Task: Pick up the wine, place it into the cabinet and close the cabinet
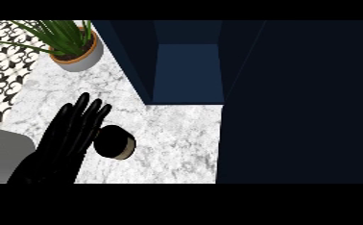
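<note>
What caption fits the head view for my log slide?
Left hand open beside the wine on the counter, open cabinet ahead, plant at far left.

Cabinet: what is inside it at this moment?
The cabinet is open; only its blue inner surfaces show, with no object visible. Its dark upper part cannot be judged. The wine is outside on the counter, beside the left hand.

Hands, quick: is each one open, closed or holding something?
Left hand: open, fingers straight, beside the wine.
Right hand: not in view.
</note>
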Available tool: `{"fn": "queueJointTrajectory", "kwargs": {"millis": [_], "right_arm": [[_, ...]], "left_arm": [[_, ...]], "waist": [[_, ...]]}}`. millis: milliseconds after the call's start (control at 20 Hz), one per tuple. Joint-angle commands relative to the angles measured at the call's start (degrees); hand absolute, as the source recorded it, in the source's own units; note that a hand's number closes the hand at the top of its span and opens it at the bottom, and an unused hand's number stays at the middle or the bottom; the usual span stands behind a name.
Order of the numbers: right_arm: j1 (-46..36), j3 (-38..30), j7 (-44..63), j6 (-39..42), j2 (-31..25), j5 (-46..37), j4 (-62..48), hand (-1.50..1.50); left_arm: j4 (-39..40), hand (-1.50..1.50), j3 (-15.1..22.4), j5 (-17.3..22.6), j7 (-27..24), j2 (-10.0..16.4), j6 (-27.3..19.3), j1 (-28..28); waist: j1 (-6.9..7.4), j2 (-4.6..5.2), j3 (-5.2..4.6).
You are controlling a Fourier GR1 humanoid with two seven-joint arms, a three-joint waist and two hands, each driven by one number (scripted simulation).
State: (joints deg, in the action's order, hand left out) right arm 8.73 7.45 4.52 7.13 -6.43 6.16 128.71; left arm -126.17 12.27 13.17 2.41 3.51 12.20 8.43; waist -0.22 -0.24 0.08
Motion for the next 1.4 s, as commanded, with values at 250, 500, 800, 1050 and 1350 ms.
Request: {"fn": "queueJointTrajectory", "kwargs": {"millis": [250,500,800,1050,1350], "right_arm": [[-4.48,1.17,13.27,-1.82,-0.3,3.15,8.39,-1.5],[0.39,-1.1,16.86,-0.82,-2.01,6.79,15.92,-1.5],[-5.39,-2.53,21.99,-3.11,-2.32,7.27,16.08,-1.5],[-9.06,-3.59,23.91,-3.8,-1.91,7.52,14.58,-1.5],[-7.21,-1.99,27.54,-4.03,-1.78,6.85,18.18,-1.5]], "left_arm": [[-17.04,-1.5,7.09,4.04,16.3,-0.3,-5.11,2.47],[-17.94,-1.5,17.43,-4.7,16.11,-2.5,-9.41,4.94],[-18.53,-1.5,20.73,-8.33,18.82,-3.48,-13.22,1.26],[-23.51,-1.5,23.9,-10.18,21.33,-2.88,-16.07,3.62],[-21.73,-1.5,29.63,-17.83,19.86,-3.48,-22.05,4.75]], "waist": [[0.5,0.16,-0.08],[0.24,0.04,-0.06],[0.24,0.06,-0.06],[0.53,0.03,-0.07],[0.43,-0.11,-0.06]]}}
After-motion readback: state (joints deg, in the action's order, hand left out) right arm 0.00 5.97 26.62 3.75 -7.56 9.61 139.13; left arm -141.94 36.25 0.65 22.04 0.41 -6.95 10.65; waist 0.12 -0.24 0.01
